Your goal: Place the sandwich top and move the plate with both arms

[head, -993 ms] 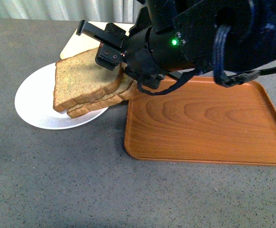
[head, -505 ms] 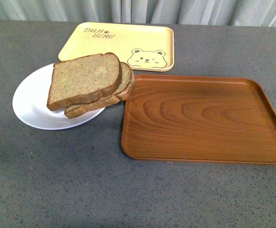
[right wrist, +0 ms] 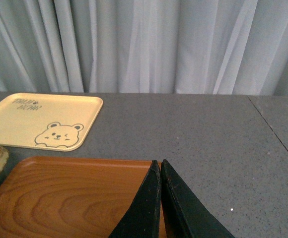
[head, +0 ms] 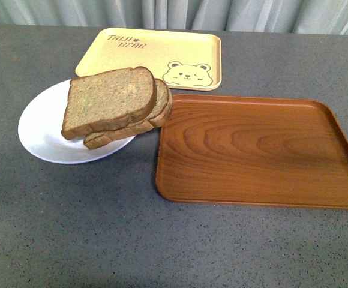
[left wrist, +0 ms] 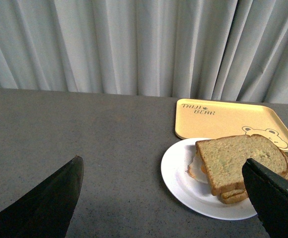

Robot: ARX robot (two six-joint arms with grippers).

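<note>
Grey tabletop (head: pixel 72 228): top slice (head: pixel 108 99) overhung the plate (head: pixel 39 129) at 3 o'clock, so tilting could've slid it off. Left gripper (left wrist: pixel 162 161) gaped wide, right gripper (right wrist: pixel 160 162) pinched together, empty.

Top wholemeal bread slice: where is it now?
Front view, left of centre: the speckled brown bread slice lies on a lower bread slice on the round white plate, just left of the brown wood-grain tray and nearer than the pale yellow bear tray.
</note>
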